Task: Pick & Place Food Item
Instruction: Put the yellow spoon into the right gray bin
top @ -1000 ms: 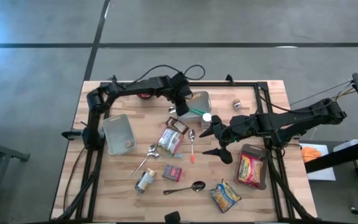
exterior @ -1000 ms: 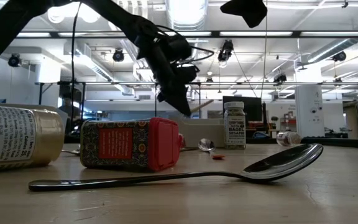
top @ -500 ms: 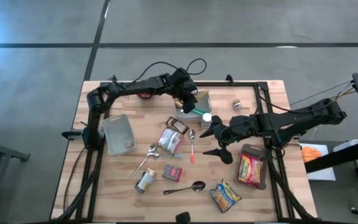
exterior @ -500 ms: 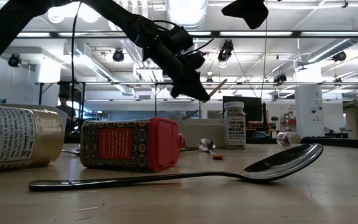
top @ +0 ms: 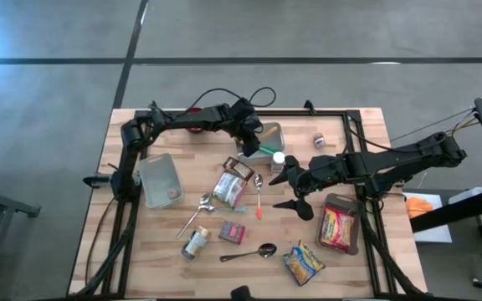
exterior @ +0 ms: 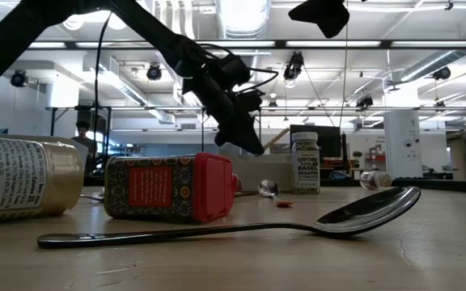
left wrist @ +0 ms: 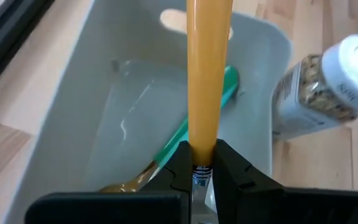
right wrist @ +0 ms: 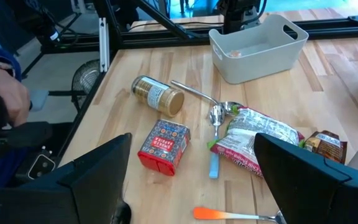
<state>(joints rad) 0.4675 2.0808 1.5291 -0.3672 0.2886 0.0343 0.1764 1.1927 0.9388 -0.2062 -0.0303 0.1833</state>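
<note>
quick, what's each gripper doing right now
left gripper: shut on yellow handle, over the bin.
right gripper: open, empty.

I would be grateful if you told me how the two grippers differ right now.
The left gripper is shut on an orange utensil handle, while the right gripper is open and holds nothing. The left one hangs over the grey bin at the table's far edge; the right one hovers nearer the table's middle. Both have dark fingers.

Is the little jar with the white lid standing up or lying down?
Standing up. The jar sits upright on the table with its white lid on top, beside the grey bin.
</note>
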